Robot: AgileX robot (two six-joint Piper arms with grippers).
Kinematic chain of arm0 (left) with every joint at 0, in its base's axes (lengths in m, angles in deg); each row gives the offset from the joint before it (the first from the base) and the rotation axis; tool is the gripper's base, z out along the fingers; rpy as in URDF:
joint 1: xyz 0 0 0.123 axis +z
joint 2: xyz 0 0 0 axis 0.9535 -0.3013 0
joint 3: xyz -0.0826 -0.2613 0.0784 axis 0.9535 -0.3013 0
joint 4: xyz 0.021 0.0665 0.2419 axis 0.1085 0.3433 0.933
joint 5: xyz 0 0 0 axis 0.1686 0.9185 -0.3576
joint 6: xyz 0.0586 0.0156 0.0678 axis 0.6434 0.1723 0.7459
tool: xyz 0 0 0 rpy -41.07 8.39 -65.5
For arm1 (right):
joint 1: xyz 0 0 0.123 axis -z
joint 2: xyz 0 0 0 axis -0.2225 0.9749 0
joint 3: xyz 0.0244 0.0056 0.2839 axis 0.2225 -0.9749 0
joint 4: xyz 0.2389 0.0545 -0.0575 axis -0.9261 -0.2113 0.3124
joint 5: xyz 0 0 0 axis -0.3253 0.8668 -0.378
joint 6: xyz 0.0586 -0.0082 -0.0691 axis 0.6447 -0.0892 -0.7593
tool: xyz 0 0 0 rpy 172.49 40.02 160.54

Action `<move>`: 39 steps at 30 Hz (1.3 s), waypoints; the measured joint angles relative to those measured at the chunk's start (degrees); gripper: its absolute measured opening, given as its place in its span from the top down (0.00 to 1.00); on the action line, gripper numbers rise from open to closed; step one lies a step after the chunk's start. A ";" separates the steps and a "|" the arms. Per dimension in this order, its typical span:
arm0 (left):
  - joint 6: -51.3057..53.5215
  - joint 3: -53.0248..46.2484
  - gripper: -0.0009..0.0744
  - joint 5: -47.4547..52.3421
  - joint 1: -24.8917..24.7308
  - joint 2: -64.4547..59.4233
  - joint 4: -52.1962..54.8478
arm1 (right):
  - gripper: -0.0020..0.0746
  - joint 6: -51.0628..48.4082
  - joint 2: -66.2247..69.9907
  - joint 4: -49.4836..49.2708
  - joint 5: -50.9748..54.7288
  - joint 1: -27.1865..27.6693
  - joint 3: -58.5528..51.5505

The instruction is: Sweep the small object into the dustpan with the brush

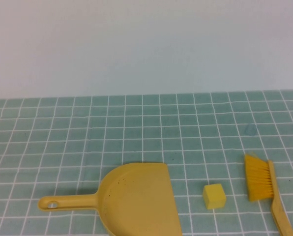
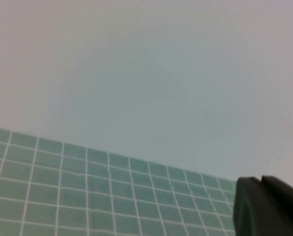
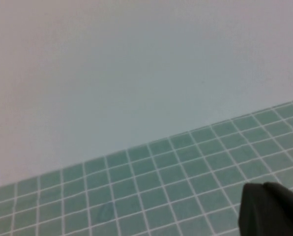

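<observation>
In the high view the yellow dustpan (image 1: 136, 201) lies flat at the front of the tiled surface, its handle pointing left and its straight mouth facing right. The small pale-yellow cube (image 1: 214, 195) sits just right of the mouth. The brush (image 1: 261, 181) lies right of the cube, with its yellow-orange bristles toward the back and its tan handle (image 1: 281, 214) running to the front edge. Neither arm shows in the high view. My left gripper (image 2: 261, 181) and right gripper (image 3: 264, 186) each show only as dark fingers pressed together, empty, over bare tiles.
The surface is green tile with white grout (image 1: 146, 128). A plain pale wall (image 1: 146, 44) stands behind it. The dustpan and the brush handle run off the front edge of the high view.
</observation>
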 joint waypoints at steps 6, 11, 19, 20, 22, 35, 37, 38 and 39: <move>1.85 0.00 0.99 2.48 0.00 -5.42 -0.53 | 0.98 -5.33 1.97 -7.59 0.90 -3.89 0.13; 6.08 1.64 0.99 9.33 0.00 -14.56 -6.02 | 0.98 -18.49 11.73 -13.17 10.61 -5.79 2.40; 29.70 2.01 0.99 16.89 0.00 -24.29 -32.49 | 0.98 -35.47 28.20 -26.10 27.95 -6.58 11.60; 32.02 2.01 0.99 17.70 0.00 -24.86 -35.17 | 0.98 -36.09 30.08 -27.69 30.39 -7.13 12.99; 36.71 2.01 0.99 18.65 0.00 -26.08 -41.47 | 0.98 -36.18 33.51 -28.86 35.12 -8.62 15.91; 42.11 2.10 0.99 18.77 0.00 -27.19 -51.85 | 0.97 -15.22 47.39 -9.36 40.41 -23.76 22.19; 42.11 2.10 0.99 18.77 0.00 -27.19 -51.85 | 0.97 -14.20 48.33 -9.90 38.75 -24.97 21.32; 42.11 2.10 0.99 18.77 0.00 -27.19 -51.85 | 0.97 -13.91 48.96 -9.90 37.99 -25.27 20.65; 42.11 2.10 0.99 18.89 0.00 -27.19 -51.85 | 0.96 -13.44 49.67 -9.51 37.30 -25.50 19.94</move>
